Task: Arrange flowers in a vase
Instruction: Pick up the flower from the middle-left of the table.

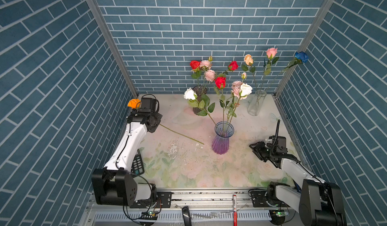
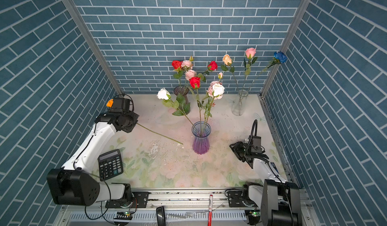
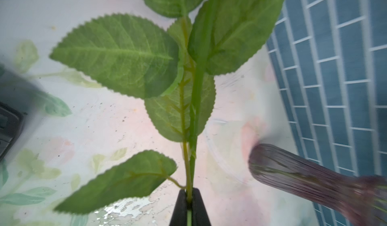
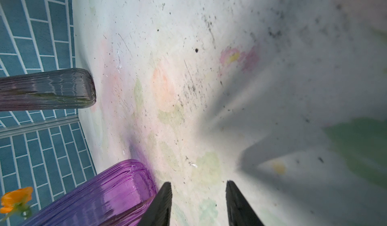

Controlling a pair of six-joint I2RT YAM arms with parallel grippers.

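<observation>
Scuffed floral tabletop (image 1: 188, 168), blue brick walls (image 1: 188, 26). Centre purple vase (image 1: 223, 139) holds white, red and pink flowers (image 1: 245, 89). Dark vase (image 1: 196, 109) at the back holds red and pink blooms (image 1: 195, 64). Clear vase (image 1: 256, 103), back right, holds peach, pink and blue roses (image 1: 271, 52). Left gripper (image 3: 189, 193) clenched on orange rose (image 1: 134, 103) stem, which slants toward the purple vase. Right gripper (image 4: 199, 185) released, empty.

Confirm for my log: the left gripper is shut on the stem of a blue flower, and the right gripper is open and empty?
Not blue: a top view shows the flower is orange. The left gripper is shut on its stem, and the right gripper is open and empty.
</observation>
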